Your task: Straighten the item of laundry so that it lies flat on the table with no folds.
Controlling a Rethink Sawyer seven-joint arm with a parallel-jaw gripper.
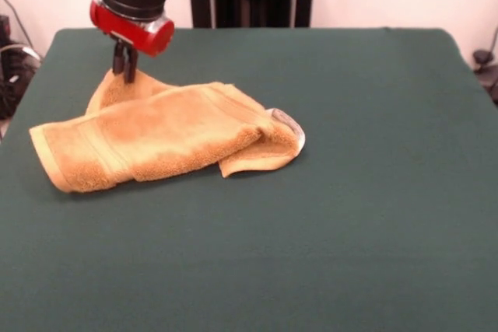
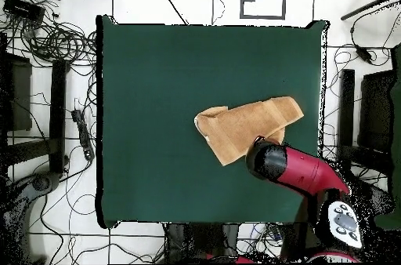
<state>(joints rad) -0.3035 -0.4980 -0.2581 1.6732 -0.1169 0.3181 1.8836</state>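
Claw, mine, pinching narrowly the towel at its far corner; soft, limp terry below me lies folded on the counter, best gripped at edges.

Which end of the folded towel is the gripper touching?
The gripper meets the orange-tan towel at its far corner nearest the pedestal; the end bearing the white tag and the near striped end lie untouched.

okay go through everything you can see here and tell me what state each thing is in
Towel: folded over itself and bunched, not flat; far corner at the gripper.
Gripper: down at the towel's far corner, apparently shut on it.
Table: green cloth, towel lying toward one side.
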